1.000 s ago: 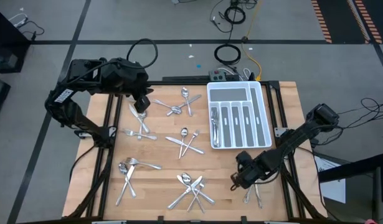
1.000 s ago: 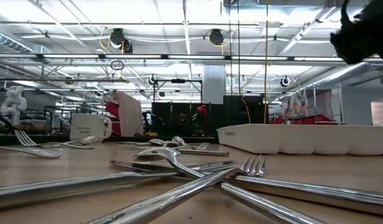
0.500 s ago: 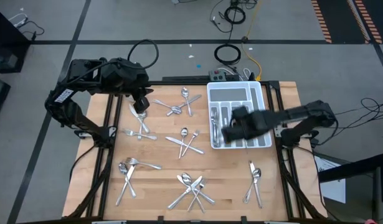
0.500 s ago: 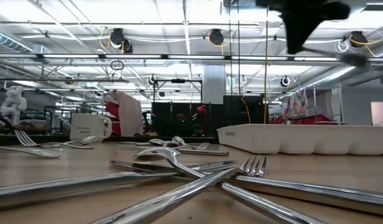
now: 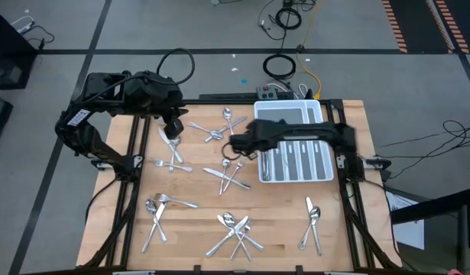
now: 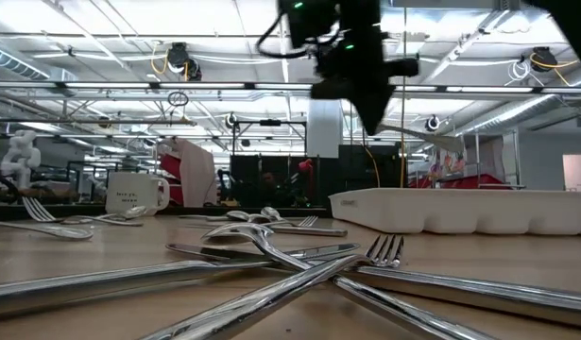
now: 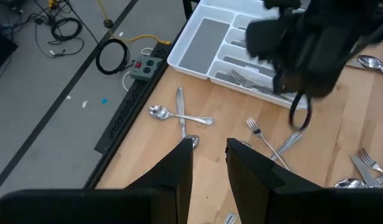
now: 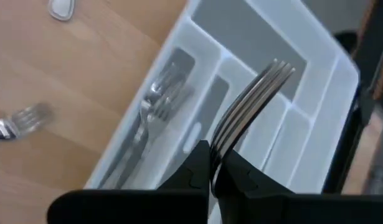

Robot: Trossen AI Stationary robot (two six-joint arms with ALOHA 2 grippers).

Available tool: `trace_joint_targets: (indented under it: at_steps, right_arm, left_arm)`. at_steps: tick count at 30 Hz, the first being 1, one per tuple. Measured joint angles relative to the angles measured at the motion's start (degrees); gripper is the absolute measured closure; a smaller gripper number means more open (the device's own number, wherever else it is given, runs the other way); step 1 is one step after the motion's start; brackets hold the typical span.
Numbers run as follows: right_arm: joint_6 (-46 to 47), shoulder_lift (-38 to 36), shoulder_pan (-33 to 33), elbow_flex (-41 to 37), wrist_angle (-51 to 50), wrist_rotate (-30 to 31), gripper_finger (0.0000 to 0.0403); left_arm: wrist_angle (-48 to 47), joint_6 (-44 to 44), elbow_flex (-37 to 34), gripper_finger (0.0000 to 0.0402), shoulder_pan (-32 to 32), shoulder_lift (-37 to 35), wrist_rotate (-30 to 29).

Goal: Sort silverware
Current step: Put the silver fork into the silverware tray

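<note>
Over the left side of the white tray [image 5: 320, 114], the right gripper [image 8: 211, 163] is clamped on a fork [image 8: 248, 106], tines forward, probably to line it up with the slot where other forks [image 8: 151, 109] already lie. Loose silverware [image 5: 233, 231] lies scattered across the table [image 5: 196, 183]. At the far left, the left gripper [image 7: 208, 149] hangs half-open and empty above a spoon [image 7: 190, 142], seemingly waiting.

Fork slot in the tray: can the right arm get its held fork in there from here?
Probably yes. The right gripper, shut on a fork, hangs over the tray beside the fork slot; nothing blocks the way.
</note>
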Motion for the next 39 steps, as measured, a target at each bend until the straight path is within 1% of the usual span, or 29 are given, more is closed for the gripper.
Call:
trace_joint_targets:
  at_steps: [2, 4, 6, 9, 11, 16, 19, 28, 34, 37, 39]
  right_arm:
    - [-3.7, 3.6, -1.2, 5.0, 0.6, -2.3, 0.0403]
    - [-5.0, 7.4, -2.1, 9.4, 0.0, -4.1, 0.0403]
    - [-7.6, 10.2, -2.8, 11.0, 0.3, -3.8, 0.0403]
    - [-7.8, 12.6, -3.6, 11.0, 0.1, -4.6, 0.0403]
    - [-7.7, 13.0, -4.1, 11.0, 0.1, -4.9, 0.0403]
    - [-4.9, 13.0, -6.4, 11.0, 0.1, -9.2, 0.0403]
    - [-5.7, 12.9, -7.2, 11.0, 0.1, -10.8, 0.0403]
    - [-5.7, 12.9, -8.0, 11.0, 0.1, -9.0, 0.0403]
    - [-5.7, 12.8, -8.5, 10.3, 0.0, -5.4, 0.0403]
    - [-5.1, 12.8, -9.6, 8.7, 0.2, -8.3, 0.0403]
    - [-5.1, 12.8, -9.7, 7.1, 0.0, -8.4, 0.0403]
  left_arm:
    - [0.0, 0.0, 0.0, 0.0299, 0.0, 0.0, 0.0]
    - [0.0, -0.1, 0.0, 0.0299, 0.0, 0.0, 0.0]
    - [0.0, -0.1, 0.0, 0.0299, 0.0, 0.0, 0.0]
    - [0.0, -0.1, 0.0, 0.0299, 0.0, 0.0, 0.2]
    - [0.0, -0.1, 0.0, 0.0299, -0.1, 0.0, 0.3]
    - [0.0, 0.0, 0.0, 0.0299, -0.1, 0.0, 0.3]
    - [0.0, 0.4, 0.0, 0.0299, 0.0, 0.0, 0.4]
    - [0.0, 1.7, 0.0, 0.0299, 0.0, 0.0, 0.4]
    - [0.0, 1.6, 0.0, 0.0299, 0.0, 0.0, 0.5]
    - [0.0, 1.6, 0.0, 0.0299, 0.0, 0.0, 0.5]
    - [0.0, 1.6, 0.0, 0.0299, 0.0, 0.0, 0.5]
